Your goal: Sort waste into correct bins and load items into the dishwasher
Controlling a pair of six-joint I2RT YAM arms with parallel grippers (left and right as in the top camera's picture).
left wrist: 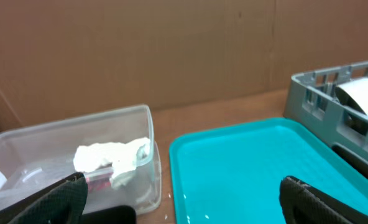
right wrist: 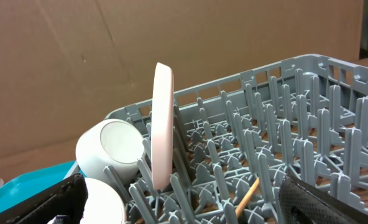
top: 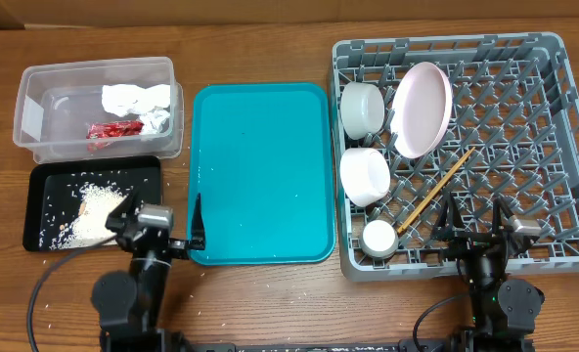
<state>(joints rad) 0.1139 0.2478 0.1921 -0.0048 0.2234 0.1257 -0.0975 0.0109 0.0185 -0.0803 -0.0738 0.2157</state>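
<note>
Pink round plate on edge in grey lattice dish rack; right gripper, apart like left gripper, might topple it.

Wooden table (brown grain), plain cardboard wall behind.

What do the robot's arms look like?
The left arm and right arm are black with chunky round joints. The left gripper and right gripper each have two dark fingers and a grey camera box behind. Black cables loop out near the bases.
</note>
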